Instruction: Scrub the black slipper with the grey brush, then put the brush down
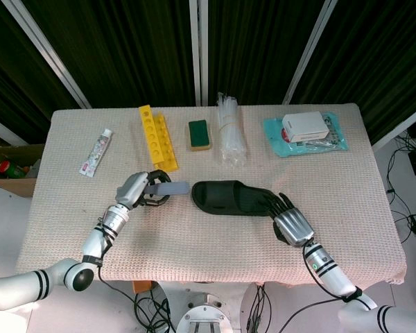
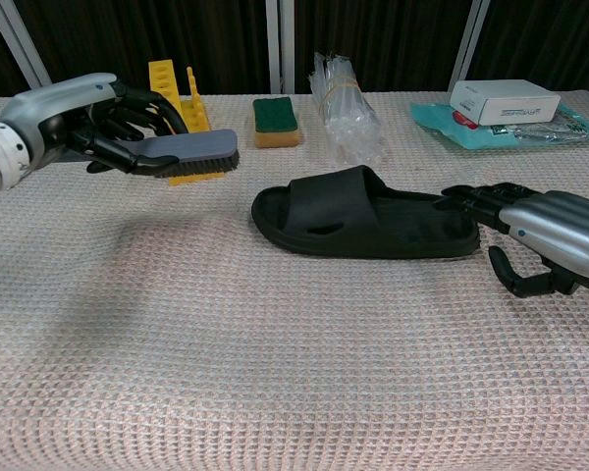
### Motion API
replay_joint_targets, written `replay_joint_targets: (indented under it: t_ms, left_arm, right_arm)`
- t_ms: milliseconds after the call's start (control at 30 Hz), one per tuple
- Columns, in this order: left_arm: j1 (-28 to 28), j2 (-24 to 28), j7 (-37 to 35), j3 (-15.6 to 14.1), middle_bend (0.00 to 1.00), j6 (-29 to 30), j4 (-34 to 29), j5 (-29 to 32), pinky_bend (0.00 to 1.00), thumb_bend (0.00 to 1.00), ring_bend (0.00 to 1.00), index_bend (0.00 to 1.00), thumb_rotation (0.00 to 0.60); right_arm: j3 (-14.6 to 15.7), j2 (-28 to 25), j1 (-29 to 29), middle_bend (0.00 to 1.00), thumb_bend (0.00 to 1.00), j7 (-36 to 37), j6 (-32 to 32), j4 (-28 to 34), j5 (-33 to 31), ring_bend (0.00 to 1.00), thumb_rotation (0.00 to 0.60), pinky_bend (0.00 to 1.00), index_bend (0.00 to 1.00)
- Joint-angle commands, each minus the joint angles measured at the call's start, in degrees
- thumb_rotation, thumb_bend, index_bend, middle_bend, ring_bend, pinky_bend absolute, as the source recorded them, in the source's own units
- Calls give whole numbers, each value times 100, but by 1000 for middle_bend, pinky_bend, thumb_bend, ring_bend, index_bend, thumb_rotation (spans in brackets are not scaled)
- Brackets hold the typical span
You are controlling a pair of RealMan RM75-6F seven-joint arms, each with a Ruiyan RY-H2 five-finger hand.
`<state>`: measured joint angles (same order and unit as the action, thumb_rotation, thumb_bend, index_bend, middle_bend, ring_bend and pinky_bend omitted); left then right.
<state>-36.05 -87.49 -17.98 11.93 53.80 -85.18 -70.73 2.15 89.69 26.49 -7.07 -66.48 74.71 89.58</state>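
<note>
The black slipper (image 1: 232, 198) (image 2: 365, 215) lies flat near the middle of the table, toe to the left. My left hand (image 1: 140, 189) (image 2: 74, 115) grips the grey brush (image 1: 169, 188) (image 2: 188, 150) by its back. It holds the brush in the air left of the slipper, bristles down, clear of the toe. My right hand (image 1: 292, 223) (image 2: 552, 234) lies by the heel end with its fingers stretched toward the slipper and holding nothing. I cannot tell whether the fingertips touch the heel.
Along the back edge lie a toothpaste tube (image 1: 97, 152), a yellow rack (image 1: 158, 139), a green sponge (image 1: 200, 134), a clear plastic bundle (image 1: 231, 130) and a white box (image 1: 305, 126) on a teal pack. The yellow rack (image 2: 174, 93) stands just behind the raised brush.
</note>
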Motion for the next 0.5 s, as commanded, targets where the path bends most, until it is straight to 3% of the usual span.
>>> replay_joint_targets:
  t_ms: [33, 200, 500]
  left_arm:
    - [104, 7, -91, -150, 938, 95, 186, -151, 959, 549, 879, 923, 600]
    - [212, -123, -96, -415, 934, 205, 541, -436, 953, 537, 875, 919, 600]
    - [291, -287, -195, -693, 922, 192, 927, -712, 945, 533, 864, 905, 600]
  right_arm:
    - [-119, 166, -199, 0, 644, 890, -1177, -334, 702, 0, 481, 0, 0]
    - [-286, 101, -331, 0, 623, 1202, -2051, -344, 1017, 0, 474, 0, 0]
    - [-535, -264, -568, 0, 621, 1353, -2591, 48, 891, 0, 473, 0, 0]
